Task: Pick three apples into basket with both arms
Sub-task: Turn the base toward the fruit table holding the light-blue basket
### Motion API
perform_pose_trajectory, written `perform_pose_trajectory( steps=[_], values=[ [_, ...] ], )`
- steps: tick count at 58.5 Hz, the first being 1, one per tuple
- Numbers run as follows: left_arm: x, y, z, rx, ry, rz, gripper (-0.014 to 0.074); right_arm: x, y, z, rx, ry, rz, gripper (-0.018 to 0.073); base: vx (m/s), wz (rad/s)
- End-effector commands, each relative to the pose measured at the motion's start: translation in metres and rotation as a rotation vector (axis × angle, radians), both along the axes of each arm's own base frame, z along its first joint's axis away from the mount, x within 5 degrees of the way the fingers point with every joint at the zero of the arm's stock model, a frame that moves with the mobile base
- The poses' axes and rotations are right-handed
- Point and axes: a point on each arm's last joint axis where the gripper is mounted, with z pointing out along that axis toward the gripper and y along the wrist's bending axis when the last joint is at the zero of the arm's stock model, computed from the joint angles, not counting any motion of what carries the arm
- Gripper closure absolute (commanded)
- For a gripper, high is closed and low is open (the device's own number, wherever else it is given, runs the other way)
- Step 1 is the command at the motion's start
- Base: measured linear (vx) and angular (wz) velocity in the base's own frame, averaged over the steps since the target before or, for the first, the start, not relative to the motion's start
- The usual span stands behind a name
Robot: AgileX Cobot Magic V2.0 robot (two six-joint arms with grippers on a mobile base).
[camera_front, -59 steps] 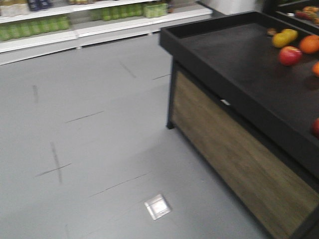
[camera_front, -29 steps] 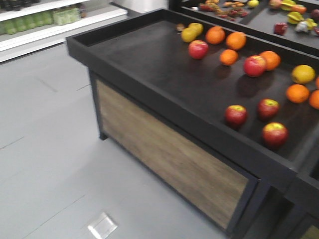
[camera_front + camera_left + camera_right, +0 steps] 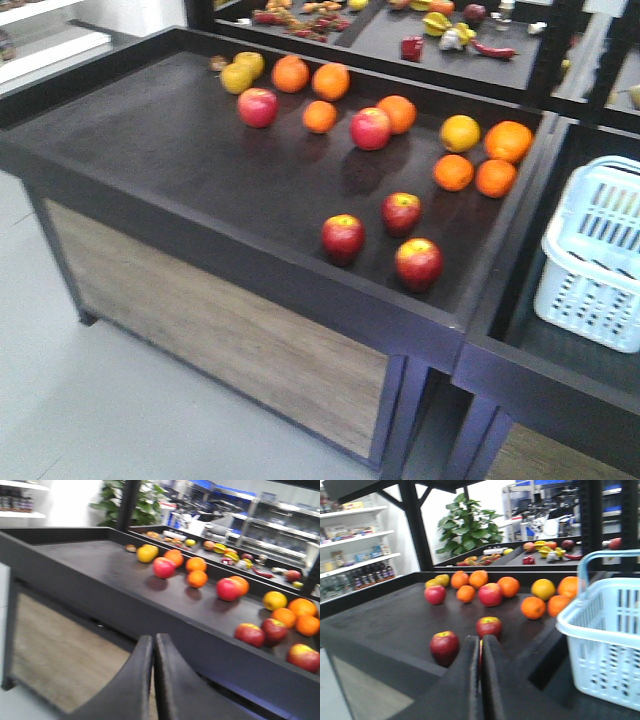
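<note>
Jaws on both arms are pressed together and empty, short of the bench [image 3: 150, 150]. Three apples [image 3: 401, 212] cluster by its front right corner, the basket [image 3: 590, 290] in the next bay. I would spread both pairs and take separate apples, avoiding crossed arms.

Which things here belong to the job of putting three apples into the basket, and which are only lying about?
Job: left apple, back apple, right apple (likely these, the nearest three); basket; left gripper; right gripper.
Lying about: two farther red apples, oranges, yellow fruits, produce on the rear stand.
</note>
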Motion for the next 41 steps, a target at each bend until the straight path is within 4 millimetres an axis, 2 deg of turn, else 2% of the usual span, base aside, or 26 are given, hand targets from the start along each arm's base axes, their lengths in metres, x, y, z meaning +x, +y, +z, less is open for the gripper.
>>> perform_pose_trajectory(
  steps=[1, 41],
  values=[
    [-0.0019, 0.0019, 0.0148, -0.014, -0.099, 0.022, 0.0603, -0.0007, -0.0006, 0.0037, 0.002, -0.074, -0.009, 0.0564, 0.1, -0.46],
    [-0.0019, 0.0019, 0.0148, -0.014, -0.099, 0.022, 0.0603, -0.0007, -0.0006, 0.0037, 0.002, -0.074, -0.009, 0.0564, 0.09, -0.44]
  ],
)
